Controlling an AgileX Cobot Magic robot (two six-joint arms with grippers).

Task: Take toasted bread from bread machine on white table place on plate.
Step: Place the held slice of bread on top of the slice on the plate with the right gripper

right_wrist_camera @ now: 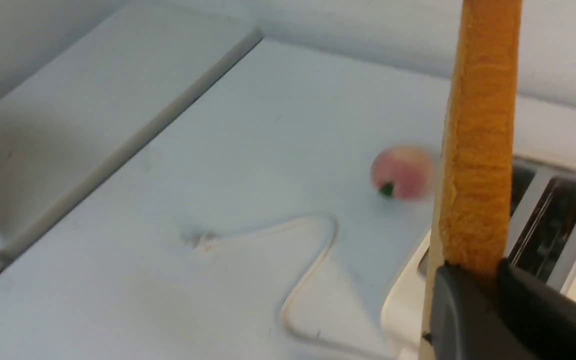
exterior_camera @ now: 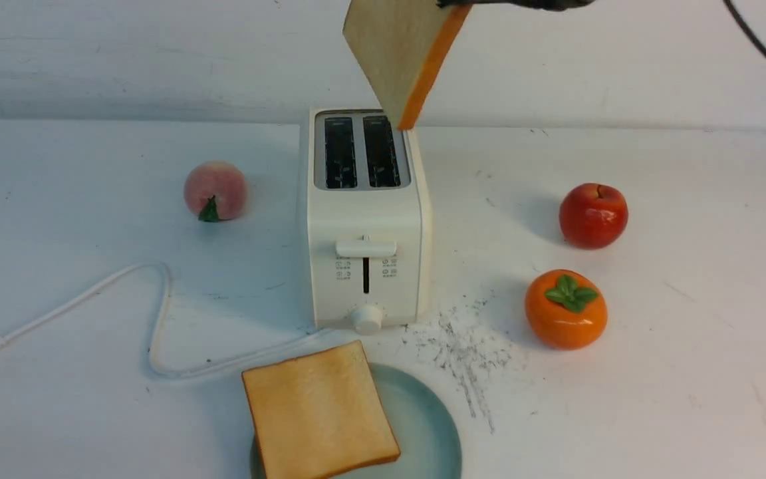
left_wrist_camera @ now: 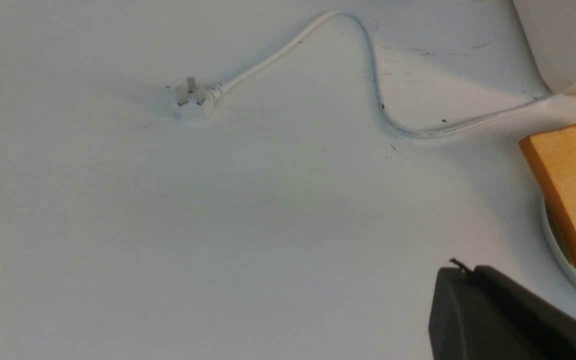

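Bread machine (exterior_camera: 364,219) stands upright mid-counter (exterior_camera: 57,412), lever end toward the robot. Both slots are dark and empty.

Lifted slice (exterior_camera: 399,53) hangs in the air above the machine, tilted. From the front its lowest corner lines up with the top's 1 o'clock corner. It is clear of the slots. Right tool (right_wrist_camera: 474,272) is clenched on this slice. The right wrist view shows the orange crust edge-on, pinched between the two dark fingers (right_wrist_camera: 533,305).

Plate (exterior_camera: 423,426) sits at 6 o'clock from the machine, close to its base and cut off by the bottom of the front view. It holds one item: the second slice (exterior_camera: 320,412), lying flat, face up. That slice covers the plate's 9 o'clock half, and its corners overhang the rim there. The 3 o'clock half of the plate is bare.

Left tool (left_wrist_camera: 470,280) is clenched on nothing. It hangs well above the counter just off the plate's 9 o'clock rim.

Taking the machine as centre:
- Peach (exterior_camera: 215,190) at 9 o'clock.
- Apple (exterior_camera: 593,215) at 3 o'clock.
- Persimmon (exterior_camera: 565,309) at 4 o'clock.
- Grey scratch marks (exterior_camera: 463,346) at 5 o'clock, between the persimmon and the plate.
- White cord (exterior_camera: 157,313) loops out toward 8 o'clock and ends in a loose plug (left_wrist_camera: 193,97) lying on the counter.
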